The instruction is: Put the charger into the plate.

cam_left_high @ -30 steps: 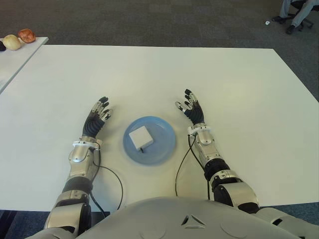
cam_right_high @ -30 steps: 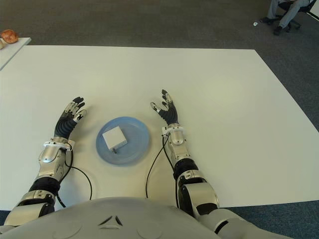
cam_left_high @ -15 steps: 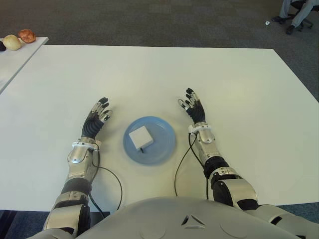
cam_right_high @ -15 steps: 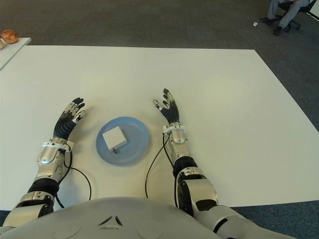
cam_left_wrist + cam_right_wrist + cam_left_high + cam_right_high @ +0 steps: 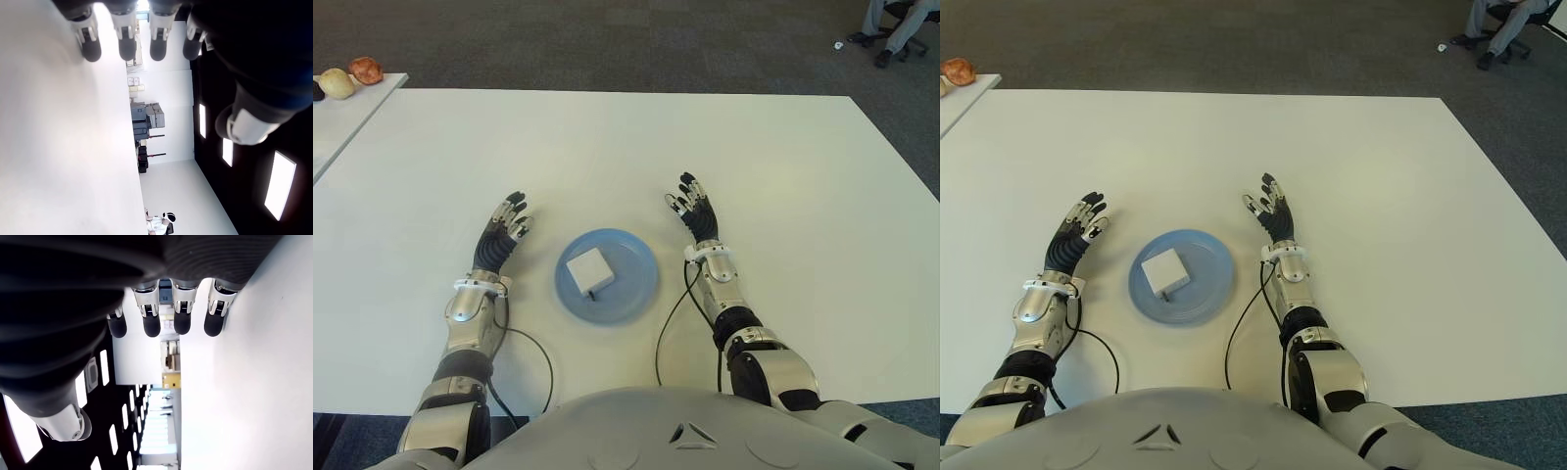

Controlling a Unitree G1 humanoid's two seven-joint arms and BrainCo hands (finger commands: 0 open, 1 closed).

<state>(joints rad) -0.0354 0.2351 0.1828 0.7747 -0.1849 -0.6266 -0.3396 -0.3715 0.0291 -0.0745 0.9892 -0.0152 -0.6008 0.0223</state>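
A white square charger (image 5: 588,269) lies in the blue plate (image 5: 631,284) on the white table (image 5: 607,147), just in front of me. My left hand (image 5: 503,231) shows to the left of the plate, fingers stretched out and holding nothing. To the plate's right is my right hand (image 5: 694,212), also open and empty. Both wrist views show straight fingers (image 5: 124,34) (image 5: 179,308) over bare table.
A second table (image 5: 337,117) at the far left carries a few round items (image 5: 350,76). A person's legs and a chair (image 5: 901,24) show at the far right on the dark carpet.
The right hand has drifted slightly right, away from the plate. The left hand has barely shifted. Charger and plate have not moved.
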